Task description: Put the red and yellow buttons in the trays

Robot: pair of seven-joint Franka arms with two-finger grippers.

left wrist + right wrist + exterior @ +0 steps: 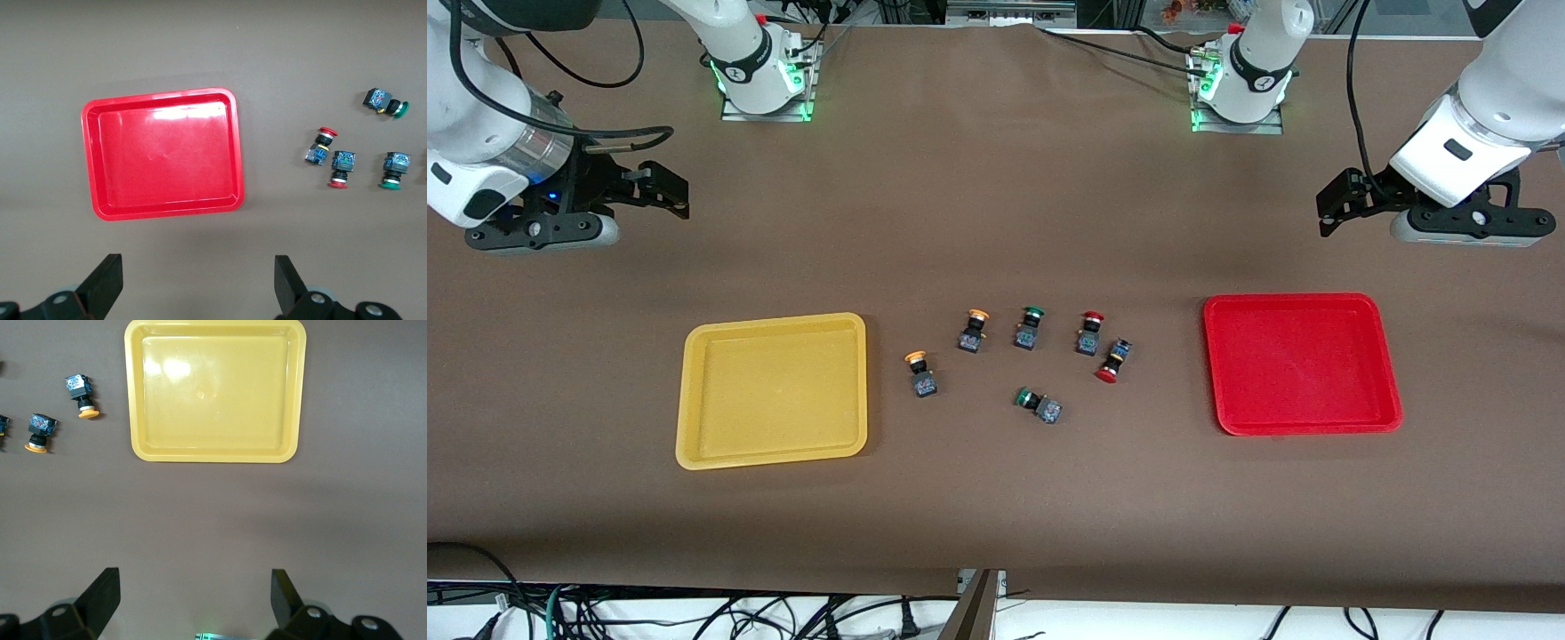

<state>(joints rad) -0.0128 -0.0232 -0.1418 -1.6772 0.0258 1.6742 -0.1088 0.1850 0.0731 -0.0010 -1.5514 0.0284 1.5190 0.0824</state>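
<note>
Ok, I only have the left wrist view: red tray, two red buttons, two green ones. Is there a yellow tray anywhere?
Observer: Yes, a yellow tray sits toward the right arm's end of the table, with nothing in it.
Operator: And yellow buttons?
Observer: Two yellow buttons lie on the table beside that tray, toward the middle.
Operator: Where's the right gripper?
Observer: The right gripper is open, holding nothing, over bare table at the right arm's end.

The brown table (996, 498) carries yellow tray (694, 427), red tray (1392, 391), six buttons (1032, 331).
</note>
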